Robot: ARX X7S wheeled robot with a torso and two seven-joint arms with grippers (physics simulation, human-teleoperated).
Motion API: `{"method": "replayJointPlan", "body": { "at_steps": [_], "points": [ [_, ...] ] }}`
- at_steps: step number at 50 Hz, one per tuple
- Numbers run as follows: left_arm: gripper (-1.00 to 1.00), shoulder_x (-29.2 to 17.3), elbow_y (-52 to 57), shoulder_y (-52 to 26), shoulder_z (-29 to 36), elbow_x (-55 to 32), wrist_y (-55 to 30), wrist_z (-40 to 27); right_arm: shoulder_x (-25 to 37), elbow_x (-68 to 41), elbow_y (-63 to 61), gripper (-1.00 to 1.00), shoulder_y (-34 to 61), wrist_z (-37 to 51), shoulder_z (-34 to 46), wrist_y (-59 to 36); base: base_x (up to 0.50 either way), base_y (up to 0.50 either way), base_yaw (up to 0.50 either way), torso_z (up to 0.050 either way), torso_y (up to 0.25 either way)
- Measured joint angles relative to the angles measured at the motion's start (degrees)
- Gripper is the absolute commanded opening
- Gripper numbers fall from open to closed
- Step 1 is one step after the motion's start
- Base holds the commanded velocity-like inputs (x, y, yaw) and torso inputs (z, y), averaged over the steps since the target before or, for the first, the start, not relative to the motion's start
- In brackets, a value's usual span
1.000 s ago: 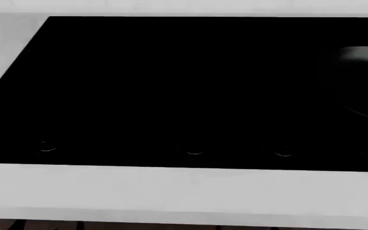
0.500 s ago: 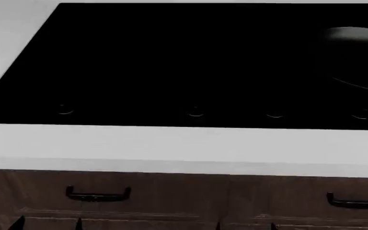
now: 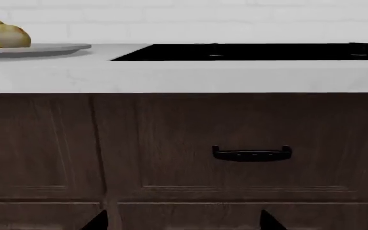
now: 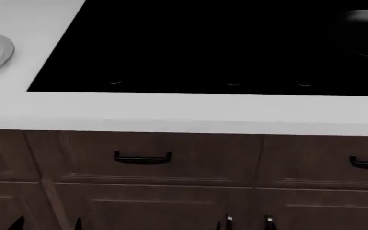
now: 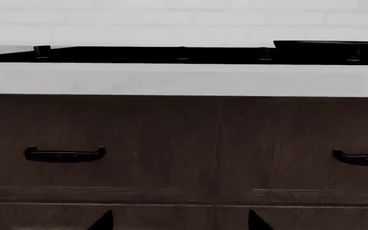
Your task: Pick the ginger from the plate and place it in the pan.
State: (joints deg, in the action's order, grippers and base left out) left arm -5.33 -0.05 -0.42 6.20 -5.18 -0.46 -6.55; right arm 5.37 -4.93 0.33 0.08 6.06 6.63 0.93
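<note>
White counter [image 4: 171,112] — black stovetop [image 4: 222,43] — brown drawers [image 4: 145,163].

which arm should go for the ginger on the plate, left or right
Left, probably. The ginger on the plate shows only in the left wrist view; the head view has the plate at its left edge.

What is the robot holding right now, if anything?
Nothing, it seems. The ginger sits on the plate on the countertop, while both pincer tips hang low, facing the cabinet drawers, with nothing between them.
</note>
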Motion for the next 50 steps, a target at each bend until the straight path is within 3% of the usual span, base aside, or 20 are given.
{"method": "replayJointPlan", "body": {
  "at_steps": [18, 31, 50],
  "points": [
    [1.00, -0.9, -0.7, -0.1, 1.1, -1.1, 1.0, -1.3, 1.0, -1.1, 0.3, 1.00, 0.3, 1.1, 1.2, -0.1, -0.18, 0.29, 0.00, 0.000, 0.000],
    [1.00, -1.5, -0.8, -0.2, 1.8, -1.6, 1.5, -2.0, 1.6, -1.5, 0.5, 1.00, 0.5, 1.9, 2.1, 0.1, -0.06, 0.50, 0.00, 0.000, 0.000],
    [1.00, -2.3, 4.4, 0.6, 1.1, -1.4, -1.4, -6.3, 1.7, -0.5, 1.3, 1.00, 1.3, 5.9, 2.4, -1.1, 0.00, 0.00, 0.00, 0.000, 0.000]
  ]
}}
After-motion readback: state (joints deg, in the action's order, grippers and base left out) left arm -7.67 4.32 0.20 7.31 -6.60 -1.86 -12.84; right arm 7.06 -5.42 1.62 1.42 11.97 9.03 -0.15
